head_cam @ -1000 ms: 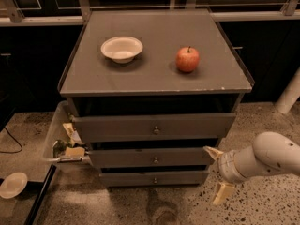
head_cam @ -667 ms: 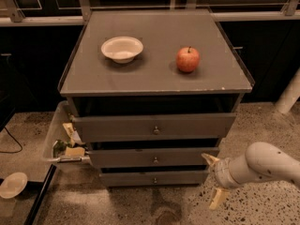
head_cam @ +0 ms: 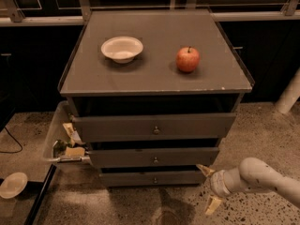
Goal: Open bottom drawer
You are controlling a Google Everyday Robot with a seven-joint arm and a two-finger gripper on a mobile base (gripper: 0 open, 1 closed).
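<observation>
The bottom drawer (head_cam: 152, 178) is the lowest, narrowest grey front of three, with a small round knob (head_cam: 155, 180) at its centre. It sits flush and closed. My gripper (head_cam: 209, 187) hangs low at the right of the cabinet, just off the drawer's right end, with the white arm (head_cam: 262, 176) behind it. Its two yellowish fingers (head_cam: 205, 169) are spread apart, one high and one low, and hold nothing.
The middle drawer (head_cam: 153, 156) and top drawer (head_cam: 154, 127) stand above it. A white bowl (head_cam: 122, 48) and a red apple (head_cam: 187, 59) sit on the cabinet top. A clear bin (head_cam: 59, 142) with wrappers stands at the left, a white plate (head_cam: 12, 184) on the floor.
My gripper and arm have moved down and slightly left, closer to the right end of the bottom drawer. The drawers have not moved.
</observation>
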